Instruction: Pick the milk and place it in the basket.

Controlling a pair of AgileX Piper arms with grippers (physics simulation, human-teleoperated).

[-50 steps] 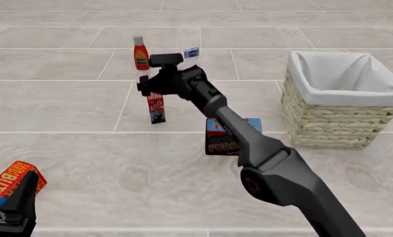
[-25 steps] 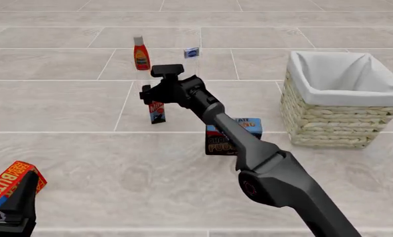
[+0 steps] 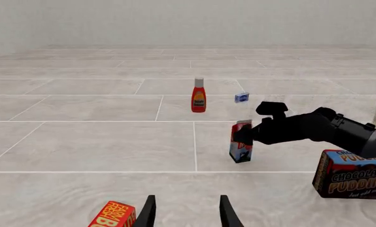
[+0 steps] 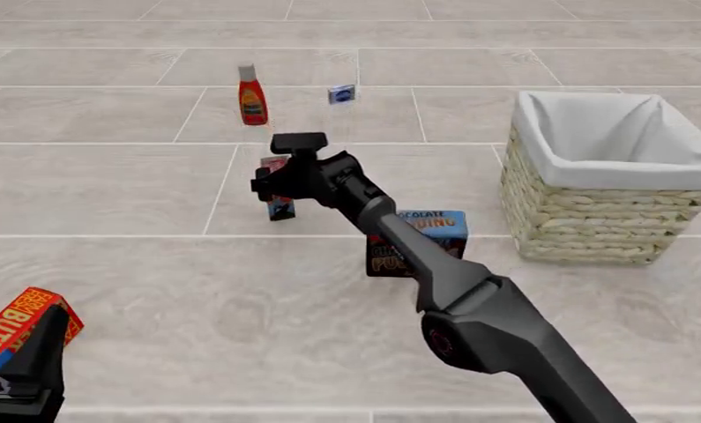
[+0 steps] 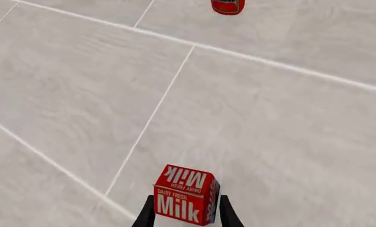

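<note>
We see the right gripper (image 5: 182,215) with its fingers on either side of the milk carton (image 4: 277,187), which stands upright on the tiled tabletop (image 4: 115,194), well apart from the wicker basket (image 4: 609,176) to the right. Our left gripper (image 3: 184,213) hangs with fingers parted, holding nothing, beside a butter box (image 3: 112,216).

even, bright, flat sim light, no glare. only faint soft shadows under the basket (image 4: 615,176) and the milk (image 4: 279,187). all views sharp, no blur, no edge distortion; lettering on the milk crisp.
</note>
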